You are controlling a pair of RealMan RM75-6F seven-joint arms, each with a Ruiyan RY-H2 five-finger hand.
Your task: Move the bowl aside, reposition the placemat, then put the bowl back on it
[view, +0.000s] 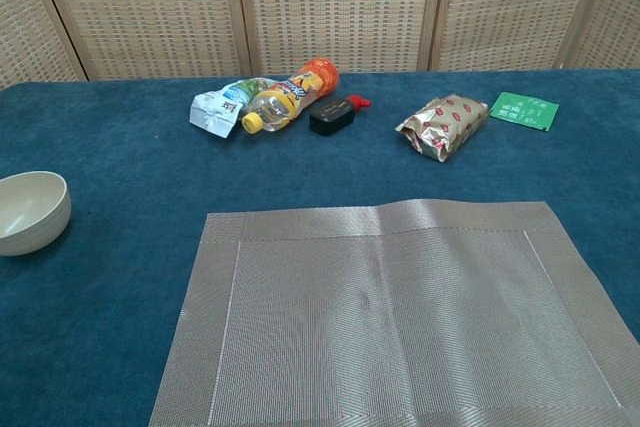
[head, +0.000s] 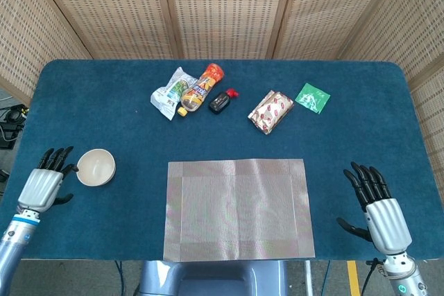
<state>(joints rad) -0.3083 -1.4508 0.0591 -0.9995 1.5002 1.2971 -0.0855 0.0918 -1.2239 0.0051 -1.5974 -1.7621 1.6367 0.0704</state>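
Cream round bowl [head: 96,167] sits on the blue cloth left of the grey woven placemat [head: 238,209], off it.
Left hand [head: 45,184] lies just beside the bowl, fingers apart, empty; right hand [head: 378,211] hovers right of the mat, fingers spread.

Bottle [head: 199,88], snack packets [head: 270,111], blue table [head: 361,123]

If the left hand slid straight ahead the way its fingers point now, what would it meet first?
Probably the bowl. The left hand points up and slightly right in the head view, and the bowl sits to its right, so the index finger and thumb would likely run into it.
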